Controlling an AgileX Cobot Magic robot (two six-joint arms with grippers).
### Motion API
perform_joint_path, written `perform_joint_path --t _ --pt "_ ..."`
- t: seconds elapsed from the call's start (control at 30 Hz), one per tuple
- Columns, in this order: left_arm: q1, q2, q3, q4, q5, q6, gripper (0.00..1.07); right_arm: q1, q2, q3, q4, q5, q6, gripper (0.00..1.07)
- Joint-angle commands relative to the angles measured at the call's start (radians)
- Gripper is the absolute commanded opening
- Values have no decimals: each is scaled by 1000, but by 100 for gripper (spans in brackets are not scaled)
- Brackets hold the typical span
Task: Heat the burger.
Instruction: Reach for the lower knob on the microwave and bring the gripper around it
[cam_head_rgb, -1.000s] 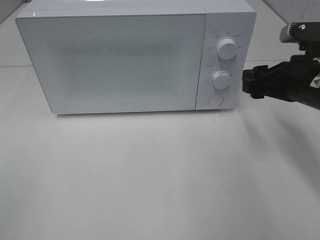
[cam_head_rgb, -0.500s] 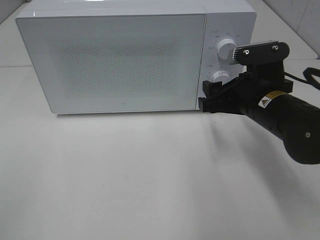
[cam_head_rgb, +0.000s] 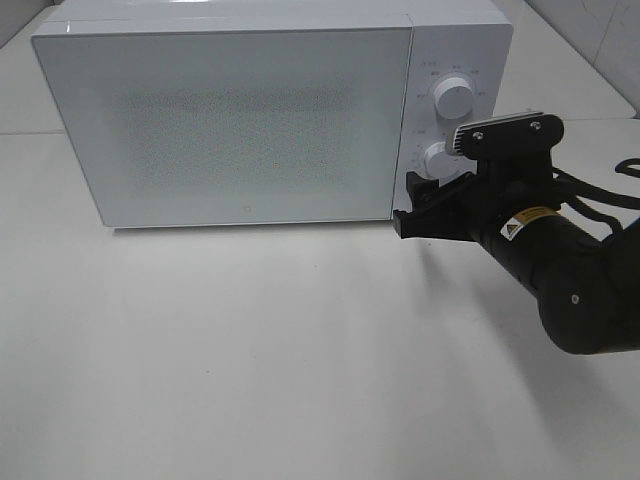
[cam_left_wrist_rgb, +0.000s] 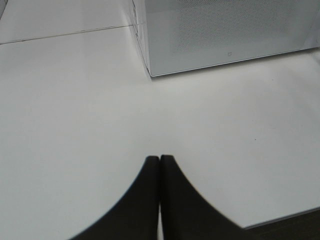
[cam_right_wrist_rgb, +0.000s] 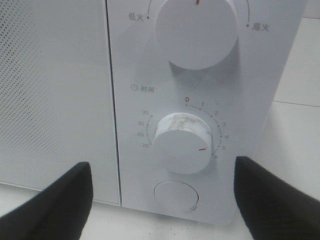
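Having swung in from the side, I am lining up my black pincer (cam_head_rgb: 412, 205), spread wide, with the round white timer dial (cam_right_wrist_rgb: 182, 142) of the boxy white microwave (cam_head_rgb: 455, 40) just ahead, the burger staying unseen, presumably behind the shut door (cam_head_rgb: 230, 120).

Soft, even light is falling across a pale tabletop (cam_head_rgb: 250, 350) where a white microwave (cam_head_rgb: 230, 120) is sitting before a tiled wall (cam_head_rgb: 610, 35).

A white glossy microwave control panel (cam_right_wrist_rgb: 240, 100) is seen close up. Its round white timer knob (cam_right_wrist_rgb: 182, 145), red mark near 5, is framed between the right gripper's (cam_right_wrist_rgb: 161, 172) widely spread black fingers (cam_right_wrist_rgb: 60, 200).
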Motion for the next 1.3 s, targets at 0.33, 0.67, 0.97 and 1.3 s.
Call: perform_joint_path --t 0.33,0.67,0.97,1.3 --pt "2 -9 3 -7 -16 3 0 -2 72 -93 0 -26 -9 73" --pt "2 -9 3 -7 -16 3 0 -2 112 -135 59 -30 -17 73" --pt "2 -9 3 -7 -16 3 0 -2 117 -185 72 -25 -40 61" --pt "2 -9 3 -7 -16 3 0 -2 117 -204 135 10 -101 15"
